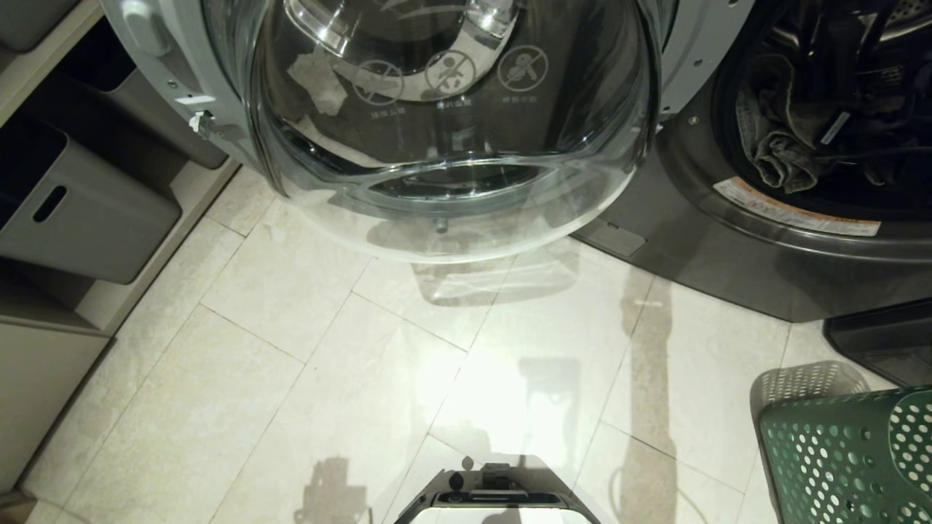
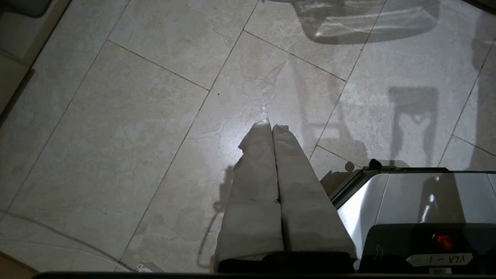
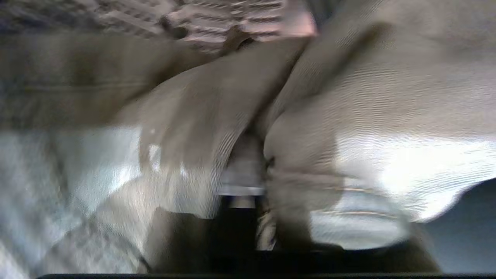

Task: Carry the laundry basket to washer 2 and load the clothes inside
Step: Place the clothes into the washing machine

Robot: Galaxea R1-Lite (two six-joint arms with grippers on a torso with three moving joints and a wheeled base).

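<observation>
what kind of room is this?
Most likely a laundry room: a front-loading washer with clothes in its drum, its glass door swung open, and a green perforated laundry basket on the tiled floor.

Pale stone floor (image 1: 291, 349) tiles run diagonally, with dark grout lines and a bright glare patch near the middle. At the left stands a shelf unit (image 1: 44, 342) holding grey bins (image 1: 80, 218), one with a slot handle in its side.
</observation>
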